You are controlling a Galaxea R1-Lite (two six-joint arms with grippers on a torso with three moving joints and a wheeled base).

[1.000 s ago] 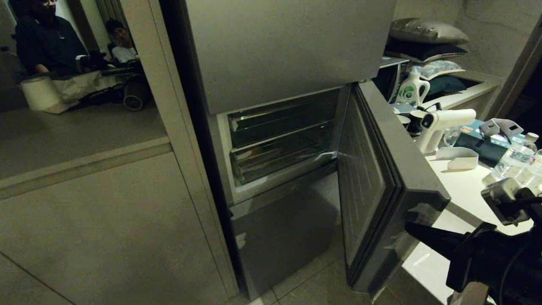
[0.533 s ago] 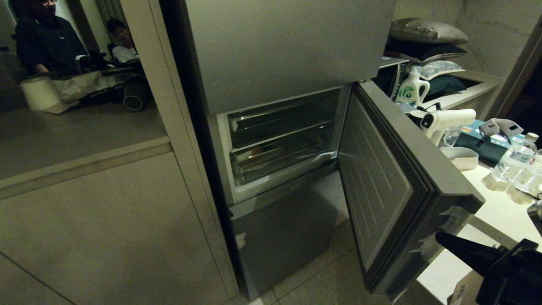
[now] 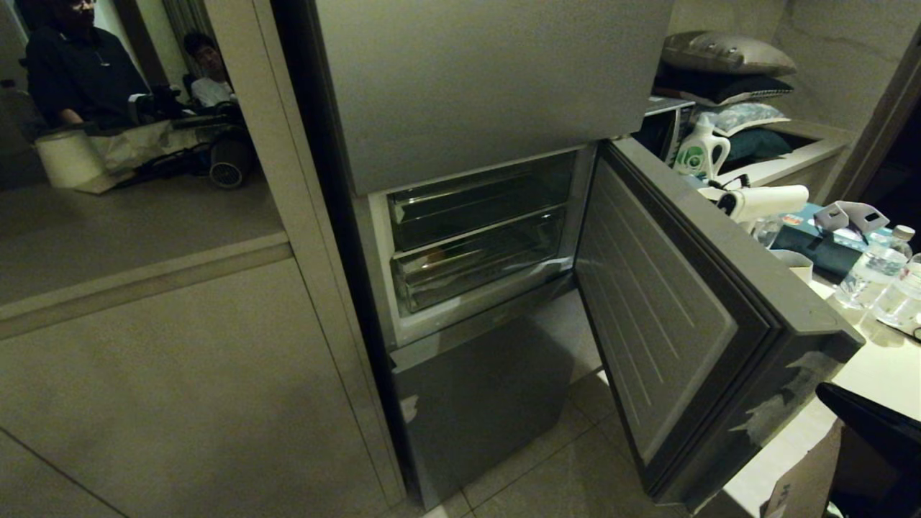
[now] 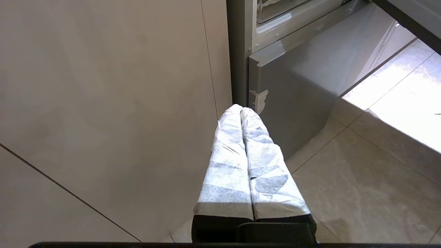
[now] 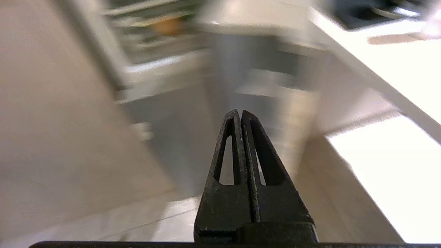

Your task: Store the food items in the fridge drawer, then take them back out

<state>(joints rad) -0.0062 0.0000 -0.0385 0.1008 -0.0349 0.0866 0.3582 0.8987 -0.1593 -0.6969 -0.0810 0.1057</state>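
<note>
The fridge's middle door point(image 3: 669, 316) stands swung open to the right. Behind it are two clear bins, and the lower one is the fridge drawer point(image 3: 475, 265), pushed in. The food items do not show clearly in the head view. In the blurred right wrist view a tan-orange blob point(image 5: 168, 26) sits among the clear bins. My right gripper point(image 3: 827, 394) point(image 5: 238, 112) is shut and empty, low at the right, just past the door's outer corner. My left gripper point(image 4: 241, 108), its fingers wrapped in white, is shut and empty, parked low by the closed bottom fridge door point(image 4: 293, 89).
A white counter point(image 3: 878, 367) behind the open door holds water bottles point(image 3: 874, 270), a white spray gun point(image 3: 763, 201) and a detergent bottle point(image 3: 699, 152). Pillows point(image 3: 727, 54) are stacked beyond. A cardboard box point(image 3: 802, 482) is at the lower right. Two people point(image 3: 79, 65) sit at the far left.
The middle door has swung wider open, toward the lower right. My right gripper has drawn back to the lower right alongside the door's edge, still shut. The left arm has stayed still.
</note>
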